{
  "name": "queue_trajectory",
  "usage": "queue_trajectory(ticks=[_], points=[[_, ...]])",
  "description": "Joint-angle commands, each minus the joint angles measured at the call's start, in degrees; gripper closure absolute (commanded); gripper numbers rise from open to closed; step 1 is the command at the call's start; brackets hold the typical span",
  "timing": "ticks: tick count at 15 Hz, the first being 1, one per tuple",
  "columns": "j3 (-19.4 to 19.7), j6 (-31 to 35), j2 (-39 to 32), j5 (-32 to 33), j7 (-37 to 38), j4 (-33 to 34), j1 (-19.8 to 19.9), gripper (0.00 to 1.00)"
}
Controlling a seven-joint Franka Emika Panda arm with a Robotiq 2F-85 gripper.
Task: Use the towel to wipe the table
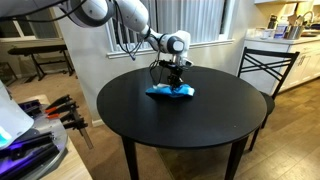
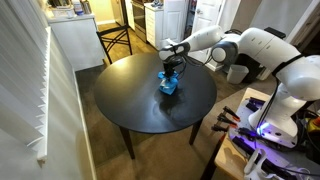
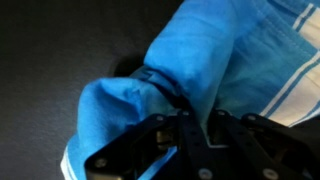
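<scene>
At far left in an exterior view, reaching in from the upper corner: white arm point(image 1: 125, 18), stretched out over the round black table point(image 1: 150, 120), elbow high, wrist turned to point straight down. Below that wrist, the gripper point(image 1: 176, 72), planted in a blue towel point(image 1: 170, 92) bunched on the far half of the tabletop, well inside the rim. From the wrist view: fingers point(image 3: 150, 140) drawn together, pinching a raised fold of the cloth, nothing else between them. Judged soft, light and limp, white-striped along one edge; likely to crumple and trail rather than slide flat, so best held by a thick gathered fold near the middle and pressed down while sweeping. Smooth dark tabletop, little drag expected. At right, beyond the table: a dark chair point(image 1: 265, 65), well apart from the towel.
</scene>
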State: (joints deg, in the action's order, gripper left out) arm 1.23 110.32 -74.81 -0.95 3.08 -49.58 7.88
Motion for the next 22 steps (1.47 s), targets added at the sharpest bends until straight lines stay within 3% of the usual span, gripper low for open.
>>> queue_trajectory(ticks=[1,3,7,15,18,22], points=[[1.27,4.43,6.58,-1.52,2.46,-13.36,3.96,0.94],[1.42,8.6,8.07,-1.92,2.04,-16.43,5.39,0.94],[-0.02,14.16,6.26,-2.83,3.13,-13.76,5.26,0.94],[0.45,12.72,-5.62,-1.19,8.63,8.41,-5.62,0.94],[-0.88,11.81,-7.74,-1.68,6.6,11.44,-9.03,0.94],[-2.43,10.79,-5.84,-1.97,-0.47,6.96,-10.55,0.94]])
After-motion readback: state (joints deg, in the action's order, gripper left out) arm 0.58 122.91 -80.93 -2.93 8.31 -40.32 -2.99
